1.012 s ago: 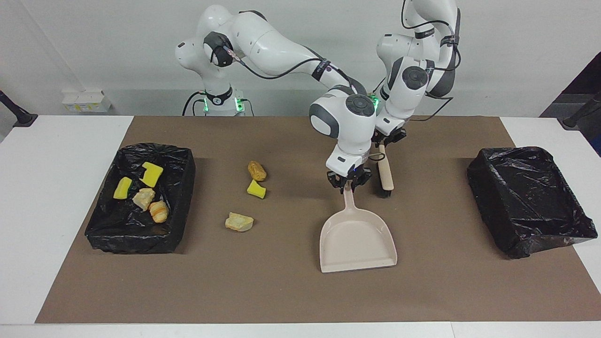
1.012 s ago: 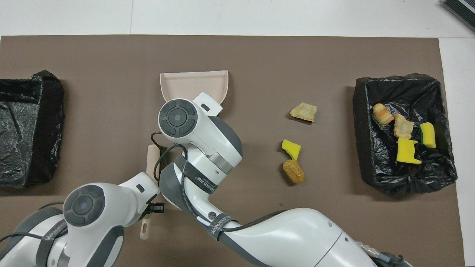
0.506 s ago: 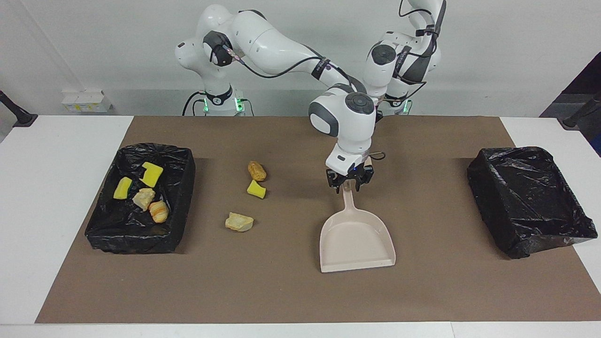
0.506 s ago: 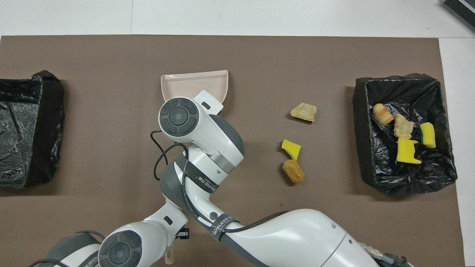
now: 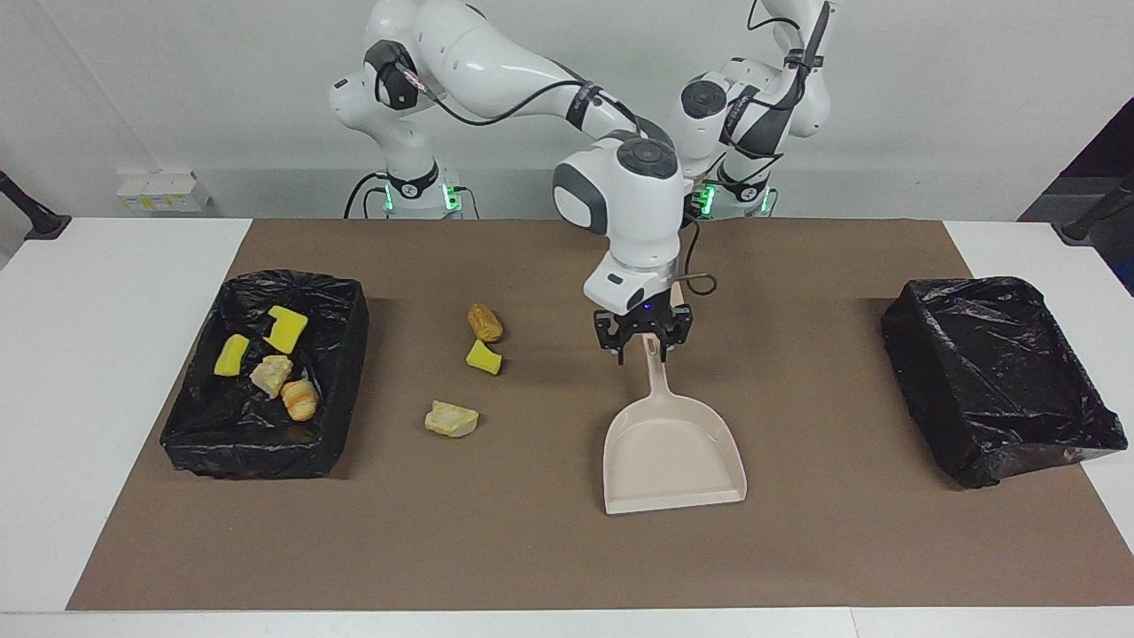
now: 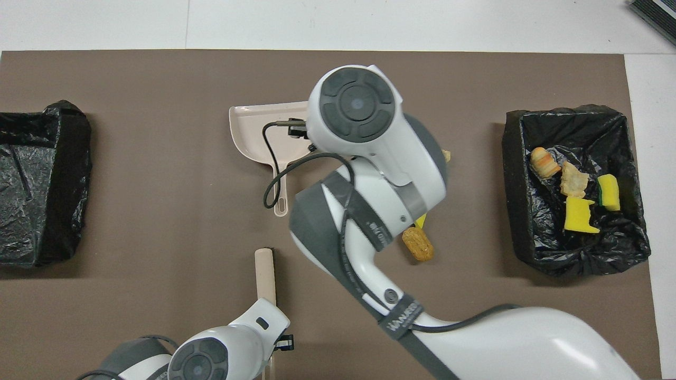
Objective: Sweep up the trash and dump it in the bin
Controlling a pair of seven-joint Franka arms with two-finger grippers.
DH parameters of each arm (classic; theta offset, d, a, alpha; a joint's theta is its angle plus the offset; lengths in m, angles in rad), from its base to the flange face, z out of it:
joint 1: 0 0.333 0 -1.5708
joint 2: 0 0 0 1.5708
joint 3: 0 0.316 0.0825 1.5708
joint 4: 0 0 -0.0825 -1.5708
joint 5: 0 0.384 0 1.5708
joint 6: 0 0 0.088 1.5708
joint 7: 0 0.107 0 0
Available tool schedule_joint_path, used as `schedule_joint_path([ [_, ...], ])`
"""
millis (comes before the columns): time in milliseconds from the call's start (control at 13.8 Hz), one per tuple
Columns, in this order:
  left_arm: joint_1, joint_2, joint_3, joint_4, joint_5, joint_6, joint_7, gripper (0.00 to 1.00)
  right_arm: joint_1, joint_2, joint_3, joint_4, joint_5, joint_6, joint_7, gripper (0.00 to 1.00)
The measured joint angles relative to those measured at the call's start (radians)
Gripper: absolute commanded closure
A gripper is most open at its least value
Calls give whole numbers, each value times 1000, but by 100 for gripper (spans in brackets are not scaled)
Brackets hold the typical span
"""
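Note:
The beige dustpan lies flat on the brown mat, its handle pointing toward the robots. My right gripper hangs open high above the mat, clear of the handle. Three pieces of trash lie loose on the mat toward the right arm's end: an orange-brown chunk, a yellow sponge piece and a tan chunk. Several more lie in the black-lined bin. My left gripper is drawn back near its base, shut on the beige brush, whose handle sticks out from under the hand.
A second black-lined bin stands at the left arm's end of the mat, with nothing showing in it. The right arm's forearm covers most of the yellow sponge piece and the tan chunk from above.
My right gripper has opened, let go of the dustpan handle and risen well clear of it. The left arm has pulled back toward its base, carrying the brush away from the dustpan.

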State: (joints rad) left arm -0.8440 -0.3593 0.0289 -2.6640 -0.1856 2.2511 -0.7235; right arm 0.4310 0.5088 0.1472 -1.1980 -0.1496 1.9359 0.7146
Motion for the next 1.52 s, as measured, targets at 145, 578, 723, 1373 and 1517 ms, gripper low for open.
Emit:
schedule_joint_path([
  [145, -60, 72, -1, 48, -1, 15, -56, 96, -51, -72, 0, -49, 1, -48, 0, 5],
  [578, -46, 133, 21, 116, -1, 26, -29, 2, -211, -227, -1, -135, 0, -154, -94, 0],
  [723, 29, 136, 27, 181, 2, -12, 26, 3, -262, -298, -1, -203, 1, -162, -156, 0],
  [1373, 248, 454, 35, 621, 76, -24, 202, 12, -358, -424, -1, -313, 26, -214, -305, 0],
  [1517, 274, 498, 35, 657, 80, 3, 244, 12, -384, -424, -1, -300, 27, -215, -330, 0],
])
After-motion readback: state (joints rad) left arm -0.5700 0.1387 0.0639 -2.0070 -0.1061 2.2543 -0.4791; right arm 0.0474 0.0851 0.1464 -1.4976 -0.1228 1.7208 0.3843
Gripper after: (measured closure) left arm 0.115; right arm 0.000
